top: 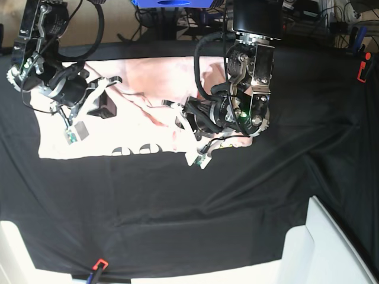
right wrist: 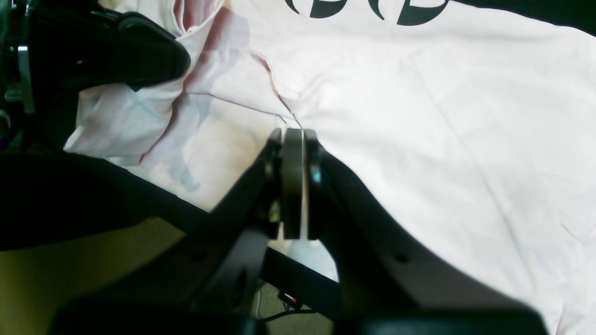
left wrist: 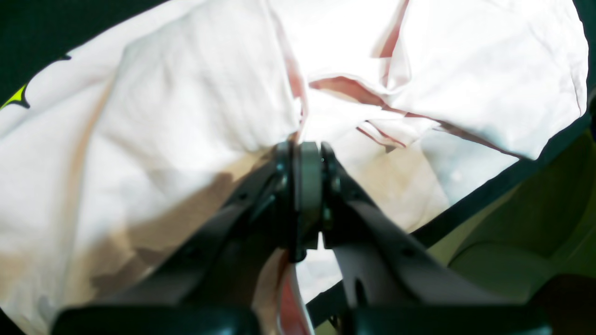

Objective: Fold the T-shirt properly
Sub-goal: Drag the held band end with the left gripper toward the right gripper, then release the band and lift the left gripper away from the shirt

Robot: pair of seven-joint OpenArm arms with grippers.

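Observation:
The pale pink T-shirt (top: pixel 148 83) lies crumpled on the black table cloth, with black lettering (top: pixel 137 149) along its near edge. My left gripper (top: pixel 182 116) is at the shirt's right part. In the left wrist view it (left wrist: pixel 307 150) is shut, and the shirt's (left wrist: pixel 186 116) folds bunch at its tips. My right gripper (top: pixel 104 110) is over the shirt's left part. In the right wrist view it (right wrist: pixel 293 134) is shut, with nothing between the pads. The lettering (right wrist: pixel 368 9) shows at the top there.
The black table cloth (top: pixel 207 207) covers the table. A red-tipped item (top: pixel 364 68) lies at the far right, and a red clip (top: pixel 99 264) sits on the front edge. White panels (top: pixel 331 254) stand at the lower corners. The other arm's dark body (right wrist: pixel 111 51) appears beside the right gripper.

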